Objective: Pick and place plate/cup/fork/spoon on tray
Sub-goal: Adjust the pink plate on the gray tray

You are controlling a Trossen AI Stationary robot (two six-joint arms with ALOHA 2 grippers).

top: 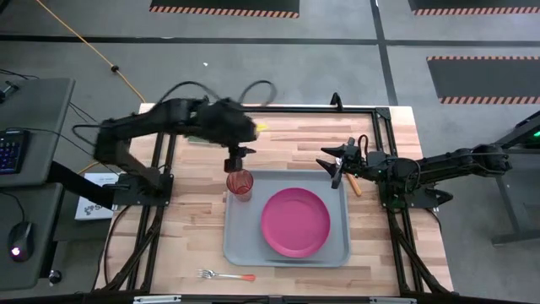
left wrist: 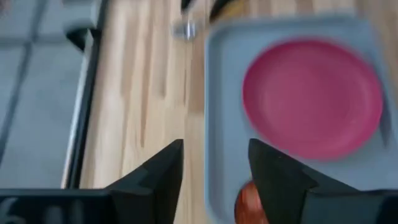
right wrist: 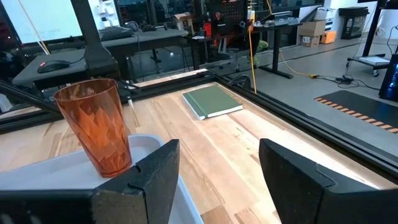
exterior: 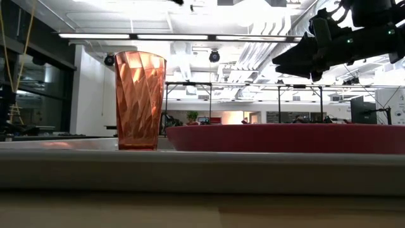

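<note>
The grey-blue tray point(top: 239, 252) lies mid-table with the pink plate point(top: 295, 221) flat on it. The orange cup point(top: 240, 184) stands upright on its base in the tray's far left corner. My left gripper point(top: 239, 162) hangs open above the cup and clear of it; its wrist view shows the cup point(left wrist: 247, 204) below its open fingers. The fork point(top: 226, 275) lies on the wood near the front edge. The spoon's orange handle point(top: 355, 184) lies just beyond the tray's far right corner, under my right gripper point(top: 331, 169), which is open, level and holds nothing.
A flat green pad point(right wrist: 211, 101) lies on the wood at the table's far side, behind the cup. A black frame rail point(top: 278, 108) runs along the table's far edge. Bare wood shows left of the tray and along the front edge around the fork.
</note>
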